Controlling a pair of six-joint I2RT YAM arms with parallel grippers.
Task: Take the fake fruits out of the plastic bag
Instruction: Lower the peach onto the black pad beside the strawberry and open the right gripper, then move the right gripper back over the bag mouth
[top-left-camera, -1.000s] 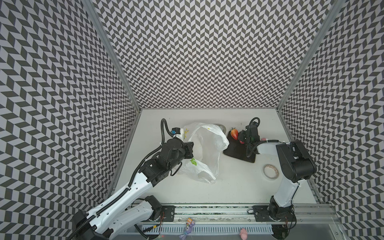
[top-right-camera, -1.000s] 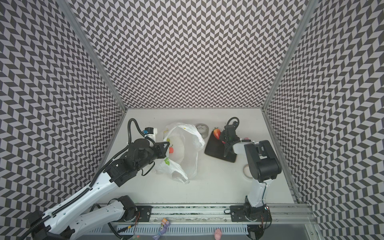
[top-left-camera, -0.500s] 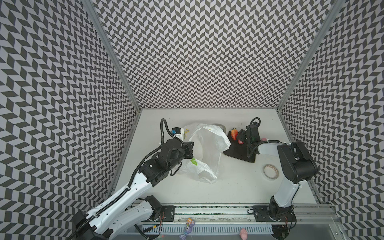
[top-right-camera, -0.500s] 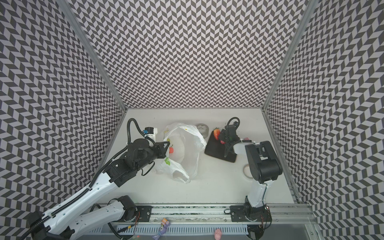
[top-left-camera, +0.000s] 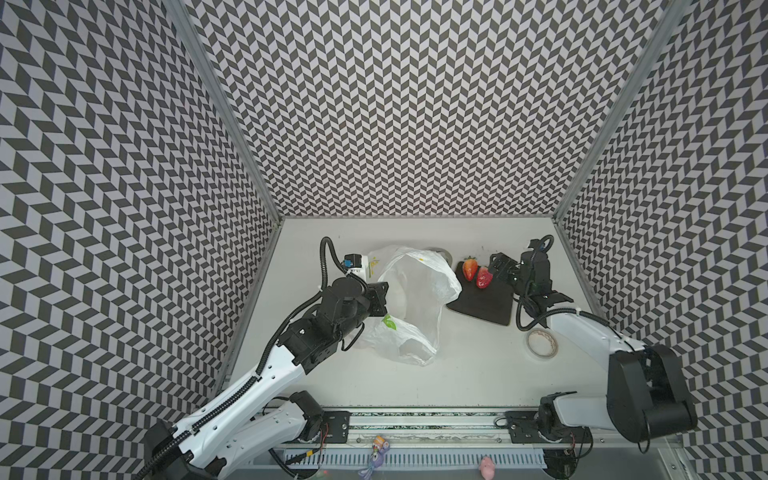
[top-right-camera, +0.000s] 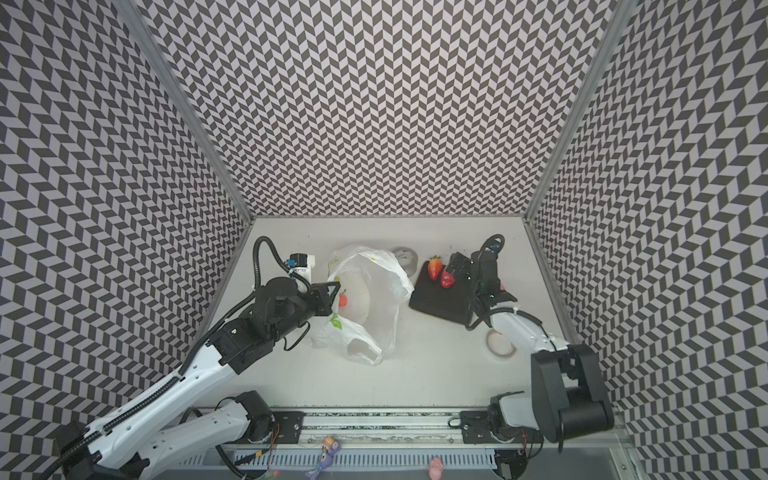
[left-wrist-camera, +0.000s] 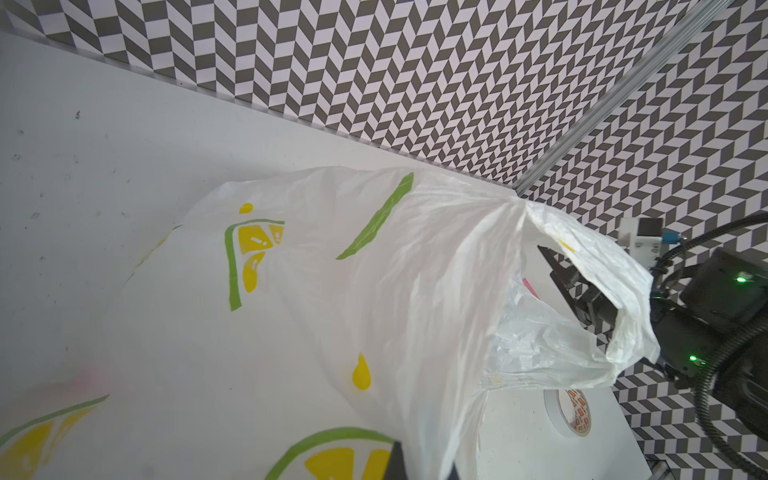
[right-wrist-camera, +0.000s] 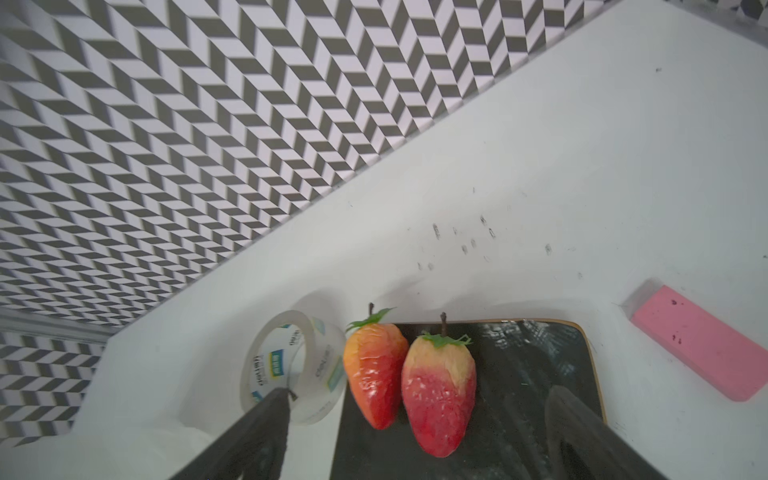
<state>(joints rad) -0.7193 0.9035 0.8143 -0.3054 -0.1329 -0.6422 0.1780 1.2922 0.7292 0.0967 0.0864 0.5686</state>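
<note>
the right gripper (top-left-camera: 497, 267) stands released, jaws spread wide over the dark board (top-left-camera: 482, 309) near the back right corner of the worktop (top-left-camera: 457, 382), touching nothing. two strawberries (right-wrist-camera: 438, 399) lie side by side on that board, out of the bag, both of them below the open jaws. the left gripper (top-left-camera: 376, 297) is clenched, by the look of it on the rim of the plastic bag (top-left-camera: 415, 299), which sits mid-worktop toward the back with its mouth propped open. in a top view a small orange-red fruit (top-right-camera: 343, 300) shows inside the bag, just beside that gripper.

the fruits look light, hard and glossy, so likely slippery. they are best taken across the fat middle, not by the thin stem or leaves. the bag is limp, crinkly film that will sag unless held by its rim or a handle.

the clear tape roll (right-wrist-camera: 291, 365) beside the board carries small blue-and-white label print, too warped to read. the bag shows only lemon and leaf prints, no words.
</note>
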